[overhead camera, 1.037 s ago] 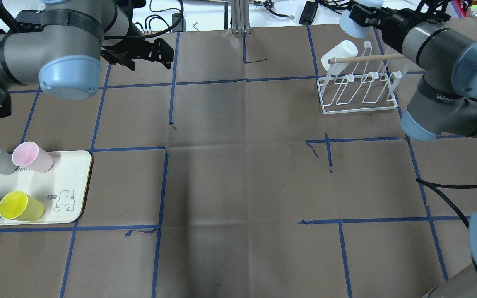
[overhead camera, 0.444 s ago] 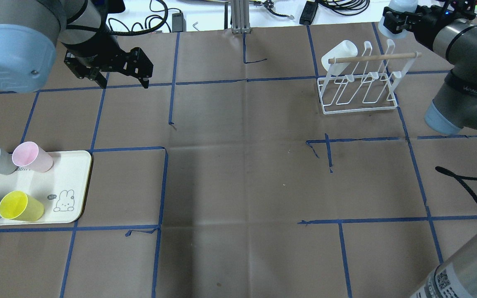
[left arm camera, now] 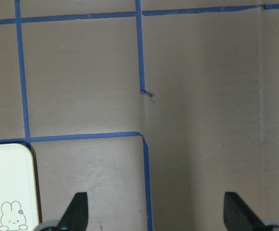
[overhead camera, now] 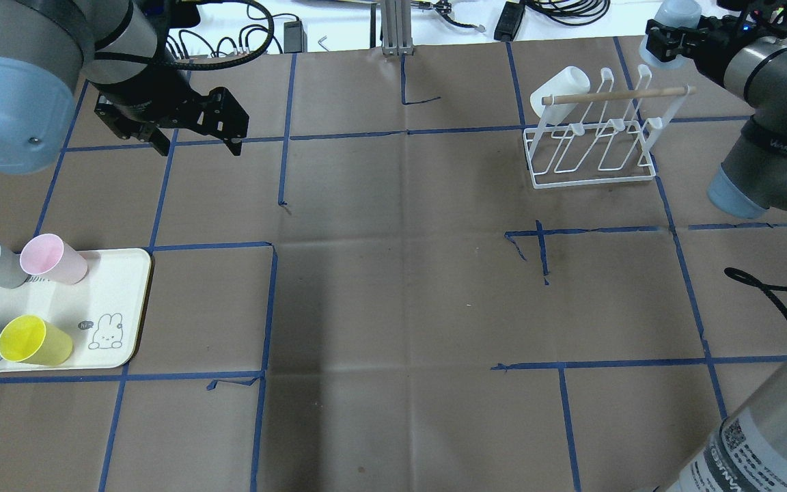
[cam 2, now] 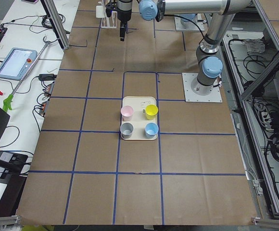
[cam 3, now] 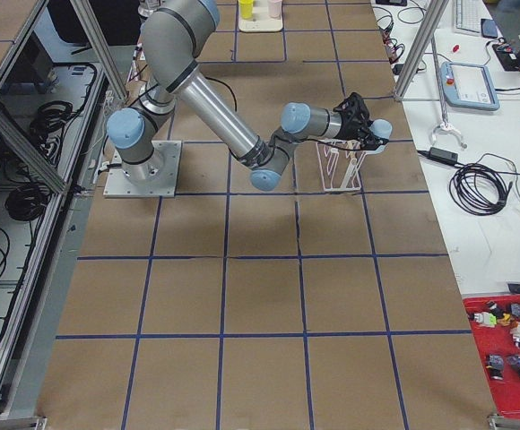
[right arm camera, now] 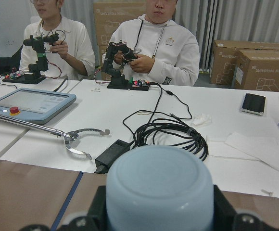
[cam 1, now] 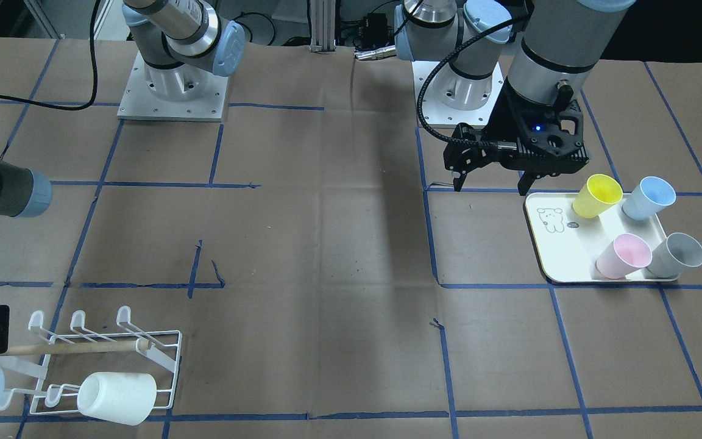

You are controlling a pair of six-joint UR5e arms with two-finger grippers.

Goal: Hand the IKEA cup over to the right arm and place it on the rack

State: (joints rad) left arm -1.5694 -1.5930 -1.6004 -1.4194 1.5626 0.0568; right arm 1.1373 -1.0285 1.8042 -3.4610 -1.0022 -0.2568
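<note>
Right arm (overhead camera: 769,68) farther outstretched, cup (overhead camera: 677,12) beside rack (overhead camera: 591,137)

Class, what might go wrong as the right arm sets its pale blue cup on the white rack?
1. The right gripper holds the pale blue plastic cup near the light wooden dowel handle of the white wire rack; descending may knock the handle and shift the rack.
2. A white cup already occupies one end prong; aiming there risks a collision.

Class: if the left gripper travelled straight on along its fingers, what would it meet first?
The left gripper would likely meet bare table paper beside the tray; exact spot unclear.
</note>
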